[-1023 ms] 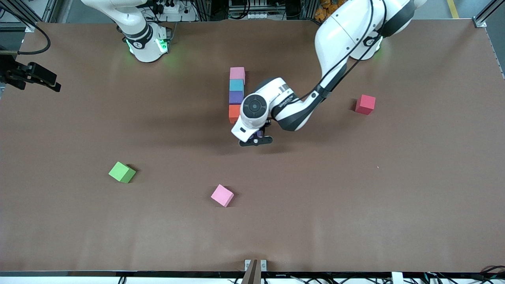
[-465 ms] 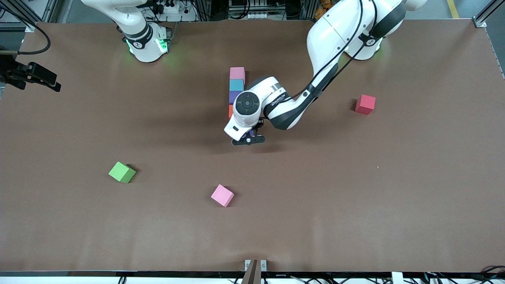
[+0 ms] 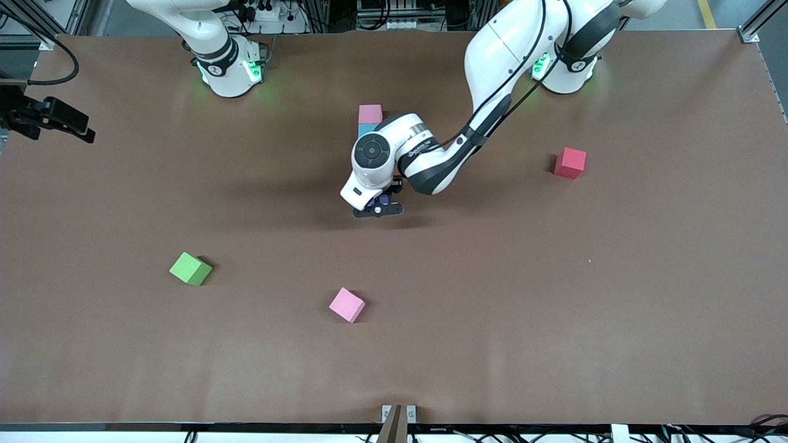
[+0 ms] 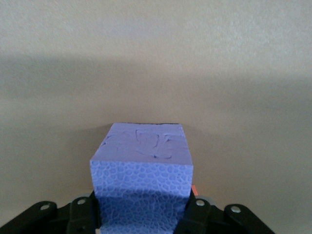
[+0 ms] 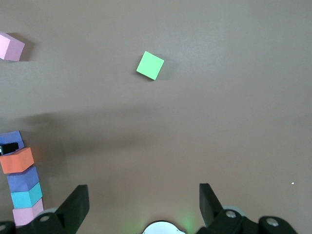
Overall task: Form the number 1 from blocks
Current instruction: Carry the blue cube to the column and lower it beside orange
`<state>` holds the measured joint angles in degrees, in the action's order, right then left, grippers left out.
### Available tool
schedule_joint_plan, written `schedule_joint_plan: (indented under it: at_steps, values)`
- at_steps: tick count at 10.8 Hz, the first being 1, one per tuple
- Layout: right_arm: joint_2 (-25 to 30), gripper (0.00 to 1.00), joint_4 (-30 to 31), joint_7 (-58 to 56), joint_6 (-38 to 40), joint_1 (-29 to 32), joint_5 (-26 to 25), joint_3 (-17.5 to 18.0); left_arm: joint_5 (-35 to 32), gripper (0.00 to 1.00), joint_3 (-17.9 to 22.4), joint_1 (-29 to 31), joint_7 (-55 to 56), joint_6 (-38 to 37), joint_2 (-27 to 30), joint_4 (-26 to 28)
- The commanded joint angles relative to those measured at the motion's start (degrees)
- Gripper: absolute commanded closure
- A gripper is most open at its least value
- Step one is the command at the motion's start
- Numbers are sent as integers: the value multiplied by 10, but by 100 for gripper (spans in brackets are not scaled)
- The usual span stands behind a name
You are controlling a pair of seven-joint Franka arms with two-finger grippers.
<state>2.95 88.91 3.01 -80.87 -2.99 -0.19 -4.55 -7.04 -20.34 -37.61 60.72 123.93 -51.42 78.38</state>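
A column of blocks lies mid-table: pink (image 3: pixel 370 113) (image 5: pixel 22 214), light blue (image 3: pixel 364 128) (image 5: pixel 27 196), purple (image 5: pixel 23 178), then orange (image 5: pixel 17 160). In the front view the left wrist hides the purple and orange ones. My left gripper (image 3: pixel 377 206) (image 4: pixel 141 214) is shut on the second purple block (image 4: pixel 141 170) (image 5: pixel 10 141), right at the orange block's end of the column. A sliver of orange (image 4: pixel 194 189) shows beside one finger. My right gripper (image 5: pixel 141 202) waits open and empty, high over the table near its own base.
A second pink cube (image 3: pixel 346 304) (image 5: pixel 10 47) lies loose nearer the front camera. A green cube (image 3: pixel 190 269) (image 5: pixel 150 65) sits toward the right arm's end. A crimson cube (image 3: pixel 569 163) sits toward the left arm's end. Brown tabletop (image 3: pixel 554 307) surrounds them.
My left gripper has carried the purple block toward the right arm's end and the bases, up to the orange block. The left wrist now covers more of the column. The right arm stays still.
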Motion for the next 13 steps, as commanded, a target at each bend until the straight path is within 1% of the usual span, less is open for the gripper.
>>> schedule_joint_plan:
  at_steps: [1, 9, 13]
  values:
    - [-1, 0, -8, -3, 9, -1, -2, -2, 11, 100, 9, -12, 9, 7, -11, -16]
    - [-1, 0, -7, -3, 9, 0, -2, -2, 11, 100, 14, -14, 22, 32, -11, -24]
    - [-1, 0, -7, -3, 9, 0, -2, -2, 11, 100, 14, -21, 28, 32, -11, -24]
